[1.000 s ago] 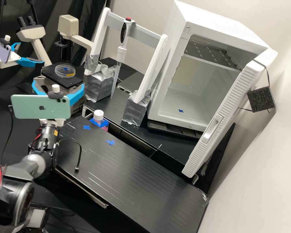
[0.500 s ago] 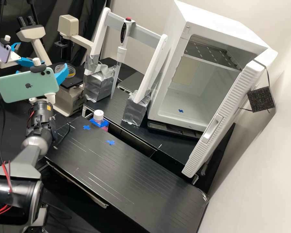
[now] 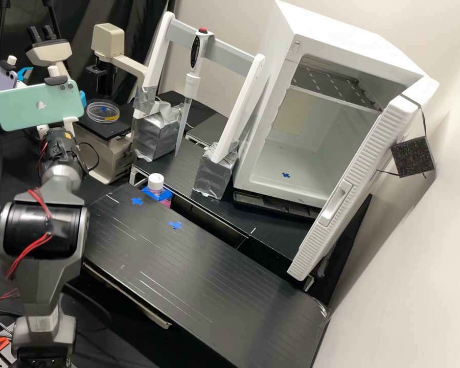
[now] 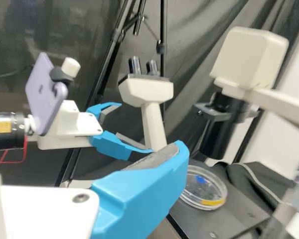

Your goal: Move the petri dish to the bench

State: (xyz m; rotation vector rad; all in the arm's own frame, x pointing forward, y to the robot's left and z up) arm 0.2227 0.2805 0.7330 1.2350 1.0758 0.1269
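I judge I'm at the approach, with the pickup undone: my pincer (image 4: 144,186) is spread and empty, off to one side of the petri dish (image 3: 102,118), which sits on the microscope stage (image 3: 103,131). Next I'd line up level and straddle the rim (gently, it looks slick) before carrying it to the table (image 3: 204,276). Against a second ago, the arm (image 3: 41,230) has swung leftward in the high view; the dish hasn't moved.
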